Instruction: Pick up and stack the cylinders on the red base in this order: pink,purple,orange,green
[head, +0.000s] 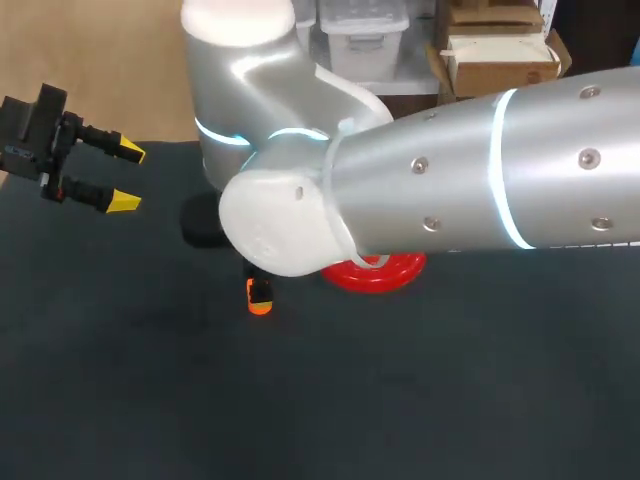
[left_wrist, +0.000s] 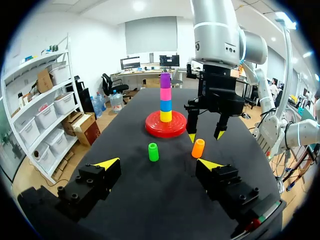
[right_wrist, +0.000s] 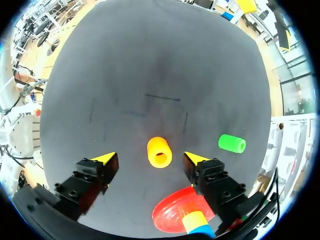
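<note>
With the right gripper (left_wrist: 205, 136) wide open and empty above the upright orange cylinder (right_wrist: 159, 152) near the red base (left_wrist: 155, 131), descend vertically, centre the cylinder between the fingers, and close without touching the base's stack, which the right arm hides in the head view.

Dark counter (head: 400, 400) — three things rest on it
A red base (left_wrist: 156, 129); near it, apart from each other, an orange cylinder (left_wrist: 198, 148) and a green cylinder (left_wrist: 153, 152) (both upright).
</note>
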